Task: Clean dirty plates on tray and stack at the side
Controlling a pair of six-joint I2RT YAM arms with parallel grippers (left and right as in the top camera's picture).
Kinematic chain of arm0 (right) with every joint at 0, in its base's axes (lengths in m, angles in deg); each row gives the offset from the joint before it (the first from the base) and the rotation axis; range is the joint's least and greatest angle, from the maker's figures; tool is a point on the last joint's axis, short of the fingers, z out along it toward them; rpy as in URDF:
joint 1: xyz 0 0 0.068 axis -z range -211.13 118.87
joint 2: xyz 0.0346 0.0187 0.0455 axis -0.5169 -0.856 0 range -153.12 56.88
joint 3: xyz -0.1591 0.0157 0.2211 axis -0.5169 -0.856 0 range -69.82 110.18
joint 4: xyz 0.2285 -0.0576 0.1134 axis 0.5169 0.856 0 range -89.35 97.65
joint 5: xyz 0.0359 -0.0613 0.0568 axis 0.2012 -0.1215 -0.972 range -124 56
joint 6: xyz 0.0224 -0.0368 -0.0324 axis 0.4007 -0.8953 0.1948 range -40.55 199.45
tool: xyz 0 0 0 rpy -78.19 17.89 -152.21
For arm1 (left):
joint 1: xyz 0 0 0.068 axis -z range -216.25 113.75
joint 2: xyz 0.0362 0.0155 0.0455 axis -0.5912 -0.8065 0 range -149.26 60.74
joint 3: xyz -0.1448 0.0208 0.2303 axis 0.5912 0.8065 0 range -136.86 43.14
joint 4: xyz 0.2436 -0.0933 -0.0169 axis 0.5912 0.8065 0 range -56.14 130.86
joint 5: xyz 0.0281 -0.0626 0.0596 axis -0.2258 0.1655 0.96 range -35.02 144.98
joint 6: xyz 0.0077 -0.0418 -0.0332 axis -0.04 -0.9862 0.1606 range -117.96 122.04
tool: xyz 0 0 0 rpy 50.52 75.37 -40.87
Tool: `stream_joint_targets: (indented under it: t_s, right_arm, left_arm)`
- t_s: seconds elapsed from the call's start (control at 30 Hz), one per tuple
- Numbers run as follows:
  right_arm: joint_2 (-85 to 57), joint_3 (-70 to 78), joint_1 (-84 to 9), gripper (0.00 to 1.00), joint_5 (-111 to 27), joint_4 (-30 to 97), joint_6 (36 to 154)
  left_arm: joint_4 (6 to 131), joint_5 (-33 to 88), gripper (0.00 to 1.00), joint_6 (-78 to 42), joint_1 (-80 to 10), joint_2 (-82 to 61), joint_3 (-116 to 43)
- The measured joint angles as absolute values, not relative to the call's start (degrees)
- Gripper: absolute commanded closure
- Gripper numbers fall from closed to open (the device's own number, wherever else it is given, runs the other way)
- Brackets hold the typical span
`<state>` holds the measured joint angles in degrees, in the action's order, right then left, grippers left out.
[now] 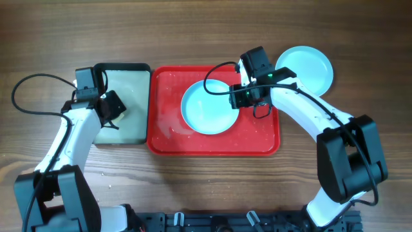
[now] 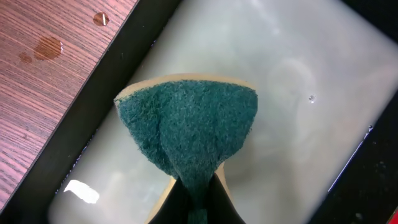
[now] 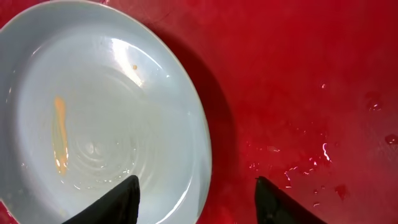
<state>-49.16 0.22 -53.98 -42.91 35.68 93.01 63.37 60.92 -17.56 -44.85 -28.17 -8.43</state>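
I've got the right gripper (image 3: 198,188) spread over the 3 o'clock rim of the turquoise plate (image 1: 207,109) (face-up, orange smear). The tray (image 1: 257,140) runs long 9-to-3, and the left gripper (image 2: 198,206) pinches a sponge (image 2: 186,124).

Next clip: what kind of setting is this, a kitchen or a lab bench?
Probably a lab bench staged for dishwashing, not a real kitchen: a wooden table, a red tray holding a smeared turquoise plate, and a green sponge gripped by the left claw over a black-rimmed basin.
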Motion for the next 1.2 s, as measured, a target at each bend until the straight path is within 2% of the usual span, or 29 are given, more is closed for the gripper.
stream_joint_targets:
  t_s: [0.07, 0.23, 0.33, 1.2]
  right_arm:
    - [-49.16, 0.22, -53.98, 0.2, -42.89, 35.48, 93.06]
    - [-49.16, 0.22, -53.98, 0.14, -42.91, 35.43, 93.06]
    - [-49.16, 0.22, -53.98, 0.01, -42.89, 35.33, 92.95]
    - [-49.16, 0.2, -53.95, 0.0, -42.89, 32.4, 93.06]
  left_arm:
    - [63.37, 60.92, 0.96, -17.58, -44.85, -28.17, -8.43]
    - [63.37, 60.92, 0.96, -17.56, -44.85, -28.17, -8.43]
    - [63.37, 60.92, 0.96, -17.56, -44.85, -28.17, -8.43]
    - [63.29, 60.94, 0.96, -17.12, -44.85, -28.17, -8.43]
